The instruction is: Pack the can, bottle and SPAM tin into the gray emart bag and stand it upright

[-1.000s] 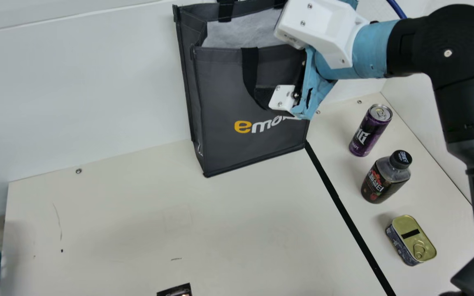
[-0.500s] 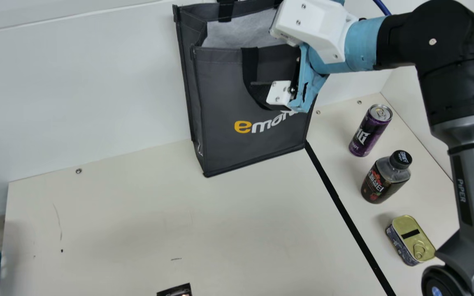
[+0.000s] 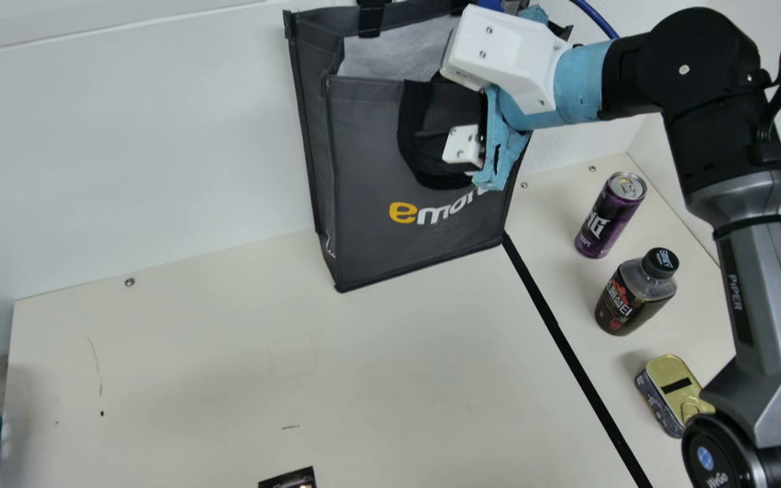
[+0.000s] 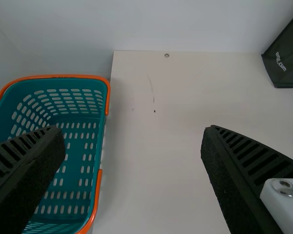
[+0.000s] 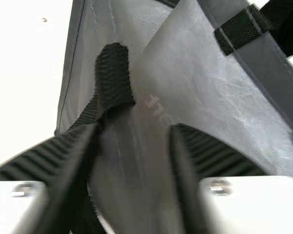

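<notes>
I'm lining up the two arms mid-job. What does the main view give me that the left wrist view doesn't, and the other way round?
Main view: the can, bottle and tin, right of the black strip, plus the right arm at the bag's front.

Left wrist view: the left gripper, fingers wide apart, and the holed bottom of the basket.

Both: part of the basket's orange rim, the pale table, and the gray bag, of which the wrist view has just a lower corner.

Robot lab setting, jointed arm (image 3: 709, 135), cream table (image 3: 363, 339) with black line (image 3: 574, 359), plain white walls (image 3: 146, 156)
</notes>
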Controlling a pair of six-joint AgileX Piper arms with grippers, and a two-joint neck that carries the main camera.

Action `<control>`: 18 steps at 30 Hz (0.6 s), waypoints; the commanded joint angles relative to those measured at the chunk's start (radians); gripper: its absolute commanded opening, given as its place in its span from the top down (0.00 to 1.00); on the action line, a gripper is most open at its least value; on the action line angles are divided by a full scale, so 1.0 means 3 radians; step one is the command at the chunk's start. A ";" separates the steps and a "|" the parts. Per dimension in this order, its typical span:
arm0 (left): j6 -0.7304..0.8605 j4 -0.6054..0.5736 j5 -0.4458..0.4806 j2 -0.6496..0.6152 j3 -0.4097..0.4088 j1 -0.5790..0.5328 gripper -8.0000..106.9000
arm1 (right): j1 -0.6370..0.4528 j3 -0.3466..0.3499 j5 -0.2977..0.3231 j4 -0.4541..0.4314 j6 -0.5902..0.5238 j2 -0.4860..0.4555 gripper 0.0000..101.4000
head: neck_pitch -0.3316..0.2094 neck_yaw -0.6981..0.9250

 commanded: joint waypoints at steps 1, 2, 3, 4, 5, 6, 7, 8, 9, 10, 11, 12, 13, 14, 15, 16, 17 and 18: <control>0.0000 0.0000 0.0000 0.0000 0.0000 0.0000 0.15 | -0.0003 0.0009 0.0006 0.0030 -0.0031 0.0011 0.79 | -0.0076 -0.0008; 0.0000 0.0000 0.0000 0.0000 0.0000 0.0000 0.15 | -0.0004 0.0015 0.0006 0.0040 -0.0045 0.0016 0.85 | -0.0076 -0.0008; 0.0000 0.0000 0.0000 0.0000 0.0000 0.0000 0.15 | -0.0005 0.0017 0.0006 0.0049 -0.0056 0.0022 0.92 | -0.0076 -0.0008; 0.0000 0.0000 0.0000 0.0000 0.0000 0.0000 0.15 | -0.0008 0.0019 0.0006 0.0060 -0.0067 0.0028 0.99 | -0.0076 -0.0008; 0.0000 0.0000 0.0000 0.0000 0.0000 0.0000 0.15 | -0.0010 0.0018 0.0006 0.0070 -0.0074 0.0033 1.00 | -0.0076 -0.0008; 0.0000 0.0000 0.0000 0.0000 0.0000 0.0000 0.15 | -0.0014 0.0017 0.0006 0.0081 -0.0079 0.0038 1.00 | -0.0076 -0.0008; 0.0000 0.0000 0.0000 0.0000 0.0000 0.0000 0.15 | -0.0016 0.0016 0.0006 0.0090 -0.0082 0.0041 1.00 | -0.0076 -0.0008; 0.0000 0.0000 0.0000 0.0000 0.0000 0.0000 0.15 | -0.0016 0.0014 0.0006 0.0095 -0.0081 0.0044 1.00 | -0.0076 -0.0008; 0.0000 0.0000 0.0000 0.0000 0.0000 0.0000 0.15 | -0.0016 0.0012 0.0006 0.0100 -0.0080 0.0045 1.00 | -0.0076 -0.0008; 0.0000 0.0000 0.0000 0.0000 0.0000 0.0000 0.15 | -0.0016 0.0012 0.0006 0.0103 -0.0077 0.0043 1.00 | -0.0076 -0.0008; 0.0000 0.0000 0.0000 0.0000 0.0000 0.0000 0.15 | -0.0015 0.0014 0.0006 0.0105 -0.0073 0.0038 1.00 | -0.0076 -0.0008; 0.0000 0.0000 0.0000 0.0000 0.0000 0.0000 0.15 | -0.0013 0.0016 0.0006 0.0106 -0.0067 0.0032 1.00 | -0.0076 -0.0008; 0.0000 0.0000 0.0000 0.0000 0.0000 0.0000 0.15 | -0.0010 0.0019 0.0006 0.0107 -0.0061 0.0025 1.00 | -0.0076 -0.0008; 0.0000 0.0000 0.0000 0.0000 0.0000 0.0000 0.15 | -0.0008 0.0020 0.0006 0.0106 -0.0054 0.0019 1.00 | -0.0076 -0.0008; 0.0000 0.0000 0.0000 0.0000 0.0000 0.0000 0.15 | -0.0003 0.0023 0.0006 0.0104 -0.0046 0.0008 1.00 | -0.0076 -0.0008; 0.0000 0.0000 0.0000 0.0000 0.0000 0.0000 0.15 | 0.0002 0.0026 0.0006 0.0101 -0.0038 -0.0003 1.00 | -0.0076 -0.0008; 0.0000 0.0000 0.0000 0.0000 0.0000 0.0000 0.15 | 0.0007 0.0028 0.0006 0.0098 -0.0030 -0.0015 1.00 | -0.0076 -0.0008; 0.0000 0.0000 0.0000 0.0000 0.0000 0.0000 0.15 | 0.0013 0.0032 0.0006 0.0095 -0.0023 -0.0030 1.00 | -0.0076 -0.0008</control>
